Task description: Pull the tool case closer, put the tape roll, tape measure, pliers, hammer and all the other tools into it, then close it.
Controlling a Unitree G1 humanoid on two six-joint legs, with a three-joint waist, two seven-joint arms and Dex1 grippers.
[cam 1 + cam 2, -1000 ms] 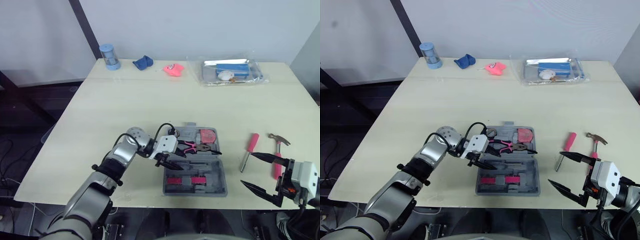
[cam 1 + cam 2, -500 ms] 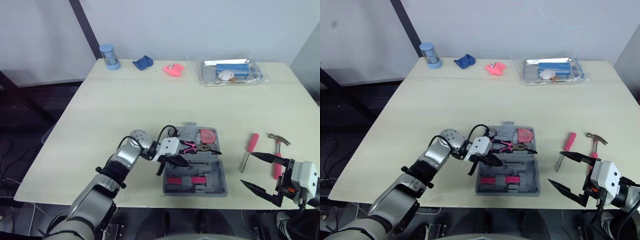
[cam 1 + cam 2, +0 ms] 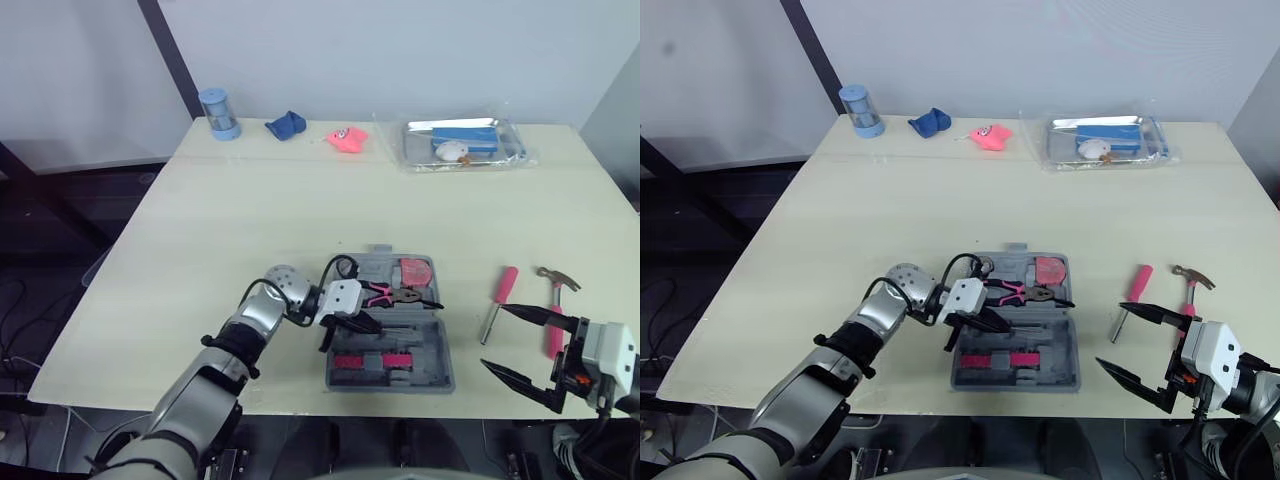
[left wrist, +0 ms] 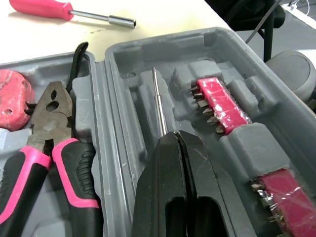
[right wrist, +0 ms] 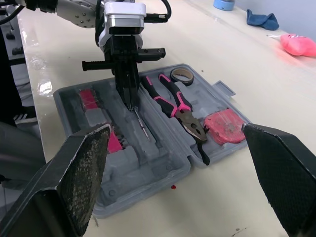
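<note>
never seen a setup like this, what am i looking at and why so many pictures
This is a two-armed humanoid robot packing tools into a case. Two pictures come from cameras in its head, looking down over a pale table; two come from cameras on its wrists, looking along each gripper's fingers. The left gripper is shut on a thin metal rod inside the open grey tool case, which already holds pliers, a tape roll and a pink tape measure. The right gripper hangs open near the table's front edge, holding nothing. A pink screwdriver and a hammer lie on the table beside the case.
</note>
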